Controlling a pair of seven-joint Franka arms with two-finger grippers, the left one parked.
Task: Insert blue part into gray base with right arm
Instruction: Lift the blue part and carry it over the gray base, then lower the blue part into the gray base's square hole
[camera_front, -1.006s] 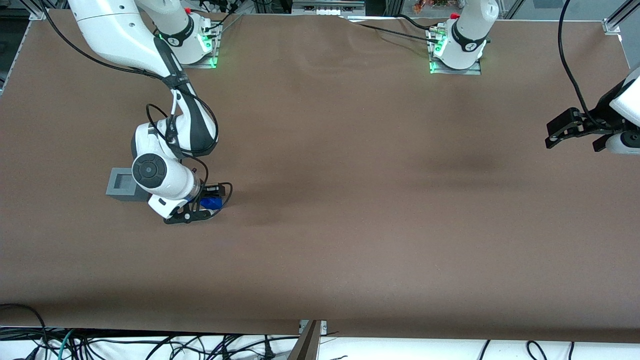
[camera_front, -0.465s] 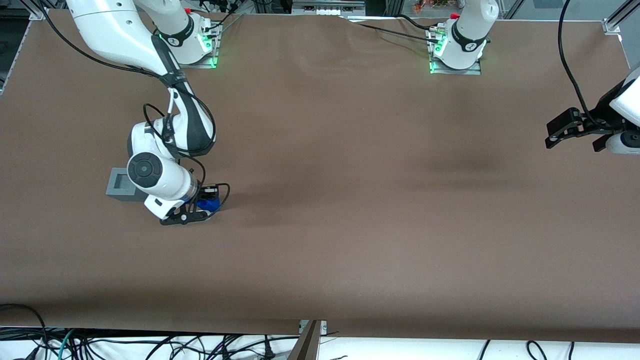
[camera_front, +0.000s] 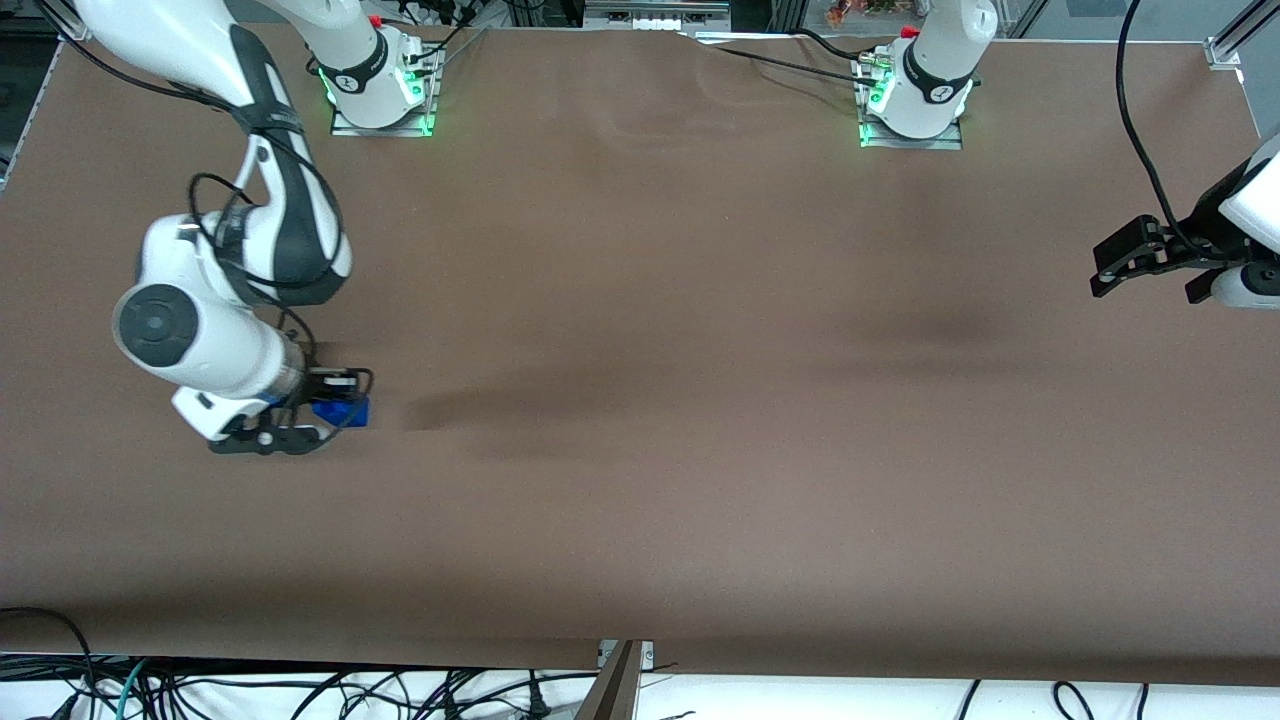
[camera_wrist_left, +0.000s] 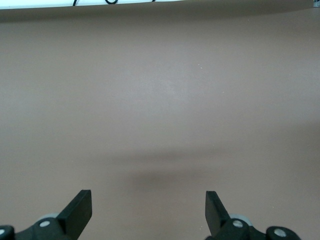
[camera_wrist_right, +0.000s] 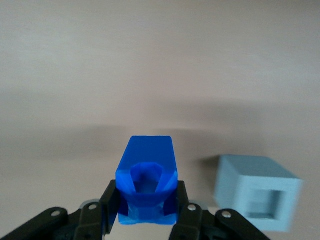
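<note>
My right gripper (camera_front: 333, 400) is shut on the blue part (camera_front: 345, 413) and holds it above the brown table, near the working arm's end. In the right wrist view the blue part (camera_wrist_right: 146, 182) sits clamped between the black fingers (camera_wrist_right: 111, 200) of the gripper (camera_wrist_right: 146, 206), hollow end toward the camera. The gray base (camera_wrist_right: 257, 192) stands on the table beside the held part, apart from it, with its square recess showing. In the front view the white wrist (camera_front: 200, 350) of the right arm hides the base.
The brown table (camera_front: 700, 450) stretches toward the parked arm's end. The arm mounts with green lights (camera_front: 380, 100) stand at the edge farthest from the front camera. Cables lie below the near edge (camera_front: 300, 690).
The right arm has swung toward its own end of the table, carrying the blue part with it. The wrist now covers the gray base, which showed in the earlier front frames.
</note>
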